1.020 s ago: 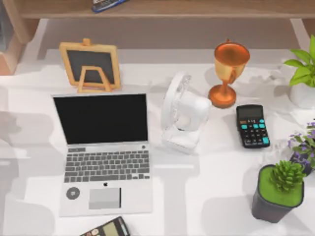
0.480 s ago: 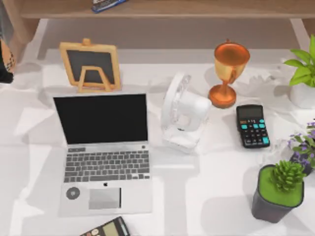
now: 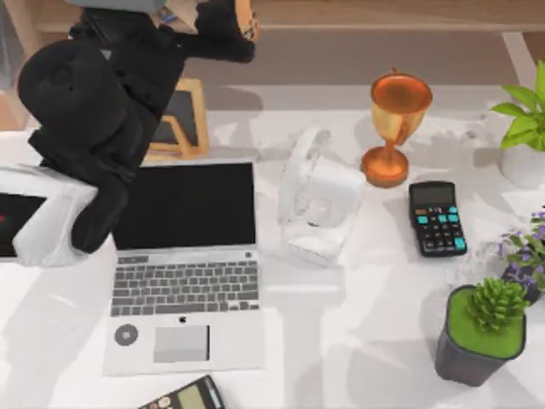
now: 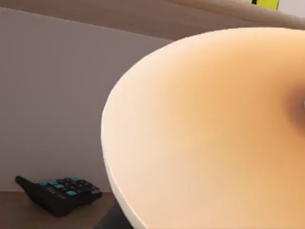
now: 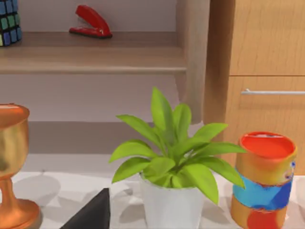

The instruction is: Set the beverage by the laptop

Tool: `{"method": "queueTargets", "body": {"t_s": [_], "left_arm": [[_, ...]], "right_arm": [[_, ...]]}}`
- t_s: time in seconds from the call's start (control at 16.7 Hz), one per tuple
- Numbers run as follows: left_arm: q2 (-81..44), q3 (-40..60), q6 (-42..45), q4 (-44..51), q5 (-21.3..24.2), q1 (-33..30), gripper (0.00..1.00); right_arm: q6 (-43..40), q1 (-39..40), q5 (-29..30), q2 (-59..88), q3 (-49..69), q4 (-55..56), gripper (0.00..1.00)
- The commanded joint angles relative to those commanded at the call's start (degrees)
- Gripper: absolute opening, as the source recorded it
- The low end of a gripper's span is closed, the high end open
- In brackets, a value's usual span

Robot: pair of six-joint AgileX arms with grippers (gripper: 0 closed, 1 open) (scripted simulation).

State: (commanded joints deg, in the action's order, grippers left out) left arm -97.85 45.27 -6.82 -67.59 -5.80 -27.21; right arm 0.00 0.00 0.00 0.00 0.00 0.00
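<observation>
Swinging in since a moment ago, the left arm now hangs over the desk's back-left corner; its left gripper point(image 3: 228, 30) seems clamped on the beverage point(image 4: 209, 133), carried high toward the laptop point(image 3: 183, 264); right arm parked.

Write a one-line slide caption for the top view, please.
Left arm's black gripper carries the tan-orange cup above the silver-white laptop.

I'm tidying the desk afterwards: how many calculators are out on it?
2. One black calculator lies right of the fan, below the goblet. Another calculator lies at the table's front edge, below the laptop, partly cut off. The left arm could hide more.
</observation>
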Motion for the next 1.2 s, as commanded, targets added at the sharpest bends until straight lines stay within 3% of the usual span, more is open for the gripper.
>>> {"method": "queueTargets", "body": {"t_s": [0.42,0.72,0.9,1.2], "left_arm": [[0.3,7.5,-15.2,29.6,-33.7,-32.1,0.00],[-2.3,7.8,-25.5,48.8,-53.4,-43.6,0.00],[-3.8,6.7,-28.9,54.8,-59.3,-45.1,0.00],[-4.1,6.4,-29.5,55.7,-60.3,-45.2,0.00]], "right_arm": [[0.0,0.0,0.0,0.0,0.0,0.0,1.00],[0.0,0.0,0.0,0.0,0.0,0.0,1.00],[0.0,0.0,0.0,0.0,0.0,0.0,1.00],[0.0,0.0,0.0,0.0,0.0,0.0,1.00]]}}
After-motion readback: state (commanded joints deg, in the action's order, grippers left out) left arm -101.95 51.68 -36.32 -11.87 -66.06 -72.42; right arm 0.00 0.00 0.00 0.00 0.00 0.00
